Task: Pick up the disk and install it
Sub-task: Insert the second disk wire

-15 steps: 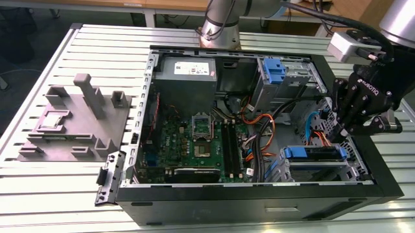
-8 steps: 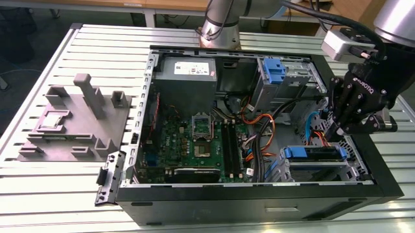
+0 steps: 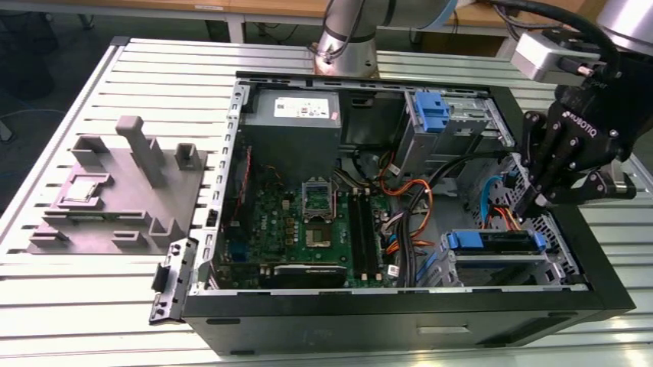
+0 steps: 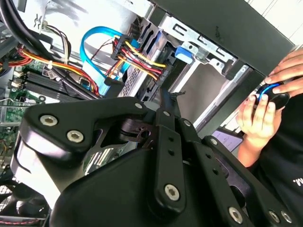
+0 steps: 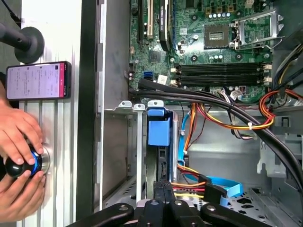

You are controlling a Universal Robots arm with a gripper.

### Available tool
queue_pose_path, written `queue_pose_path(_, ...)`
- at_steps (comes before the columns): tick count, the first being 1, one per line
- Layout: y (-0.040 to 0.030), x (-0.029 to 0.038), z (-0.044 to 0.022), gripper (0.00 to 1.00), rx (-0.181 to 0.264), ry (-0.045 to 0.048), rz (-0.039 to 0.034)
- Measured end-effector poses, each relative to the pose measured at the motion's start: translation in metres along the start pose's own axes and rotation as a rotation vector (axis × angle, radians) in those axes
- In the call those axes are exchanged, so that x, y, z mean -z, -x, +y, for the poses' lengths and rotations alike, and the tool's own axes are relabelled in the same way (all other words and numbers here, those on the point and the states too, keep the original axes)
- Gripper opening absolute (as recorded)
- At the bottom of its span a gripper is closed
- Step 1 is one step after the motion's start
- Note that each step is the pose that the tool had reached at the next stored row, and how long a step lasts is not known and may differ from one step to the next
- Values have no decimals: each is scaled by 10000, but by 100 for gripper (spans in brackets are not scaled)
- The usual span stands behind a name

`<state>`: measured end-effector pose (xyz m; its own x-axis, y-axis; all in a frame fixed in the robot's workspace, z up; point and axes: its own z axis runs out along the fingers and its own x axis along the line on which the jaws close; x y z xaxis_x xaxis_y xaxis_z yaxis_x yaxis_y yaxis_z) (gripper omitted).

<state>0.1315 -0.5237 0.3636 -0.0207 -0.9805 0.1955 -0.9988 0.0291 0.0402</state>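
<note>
Disk (image 3: 497,241), dark slab fronted by a blue carrier frame, sits seated in the drive cage (image 3: 510,267) at 4 o'clock inside the open computer case (image 3: 408,321), gripper (image 3: 533,205) directly above it, fingers closed, holding nothing.

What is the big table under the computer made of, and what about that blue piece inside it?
The table looks like bare metal, probably aluminium: pale silvery, matte, with long straight grooves. The blue piece looks like moulded plastic: solid bright colour, smooth, slightly shiny, with rounded edges. It sits in a metal bay of dull grey sheet steel.
</note>
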Motion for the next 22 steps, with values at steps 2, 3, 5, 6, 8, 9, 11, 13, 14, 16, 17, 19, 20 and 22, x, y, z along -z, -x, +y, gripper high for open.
queue_pose_path(2,-4,34,7,10,-1,0,1)
queue_pose_path(3,-3,47,11,10,-1,0,0)
queue_pose_path(5,2,81,13,10,2,0,0)
queue_pose_path(6,12,98,15,10,1,0,-2)
queue_pose_path(8,42,130,17,10,0,0,5)
queue_pose_path(9,53,142,18,10,0,0,5)
queue_pose_path(11,72,166,20,10,-1,0,8)
queue_pose_path(13,81,182,21,10,-1,1,6)
queue_pose_path(14,87,193,22,10,-1,0,13)
queue_pose_path(16,112,221,23,10,-2,0,32)
queue_pose_path(17,126,234,24,10,-1,0,40)
queue_pose_path(19,156,259,26,10,-2,2,52)
queue_pose_path(20,168,269,27,10,-2,2,55)
queue_pose_path(22,196,277,28,10,-2,5,60)
